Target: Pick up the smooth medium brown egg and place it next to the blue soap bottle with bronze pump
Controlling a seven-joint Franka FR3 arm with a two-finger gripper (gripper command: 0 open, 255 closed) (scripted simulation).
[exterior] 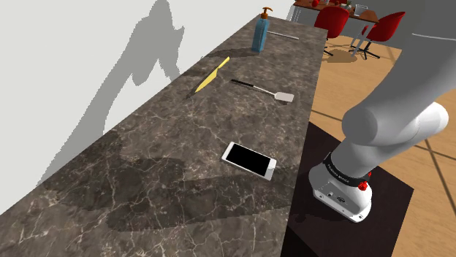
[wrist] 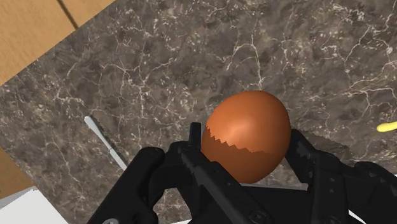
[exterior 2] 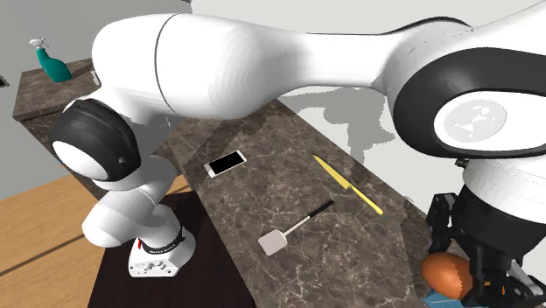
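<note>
My black gripper is shut on a smooth brown egg, which sits clasped between the two fingers above the dark marble counter. In the second exterior view the gripper holds the egg well above the counter's near end, and a blue patch shows just beneath it at the picture's bottom edge. The blue soap bottle with a bronze pump stands upright at the far end of the counter in the shoulder view.
On the counter lie a yellow knife, a spatula and a white-edged phone. A thin pale rod lies near the gripper. Red chairs stand beyond the counter. A teal spray bottle stands on another counter.
</note>
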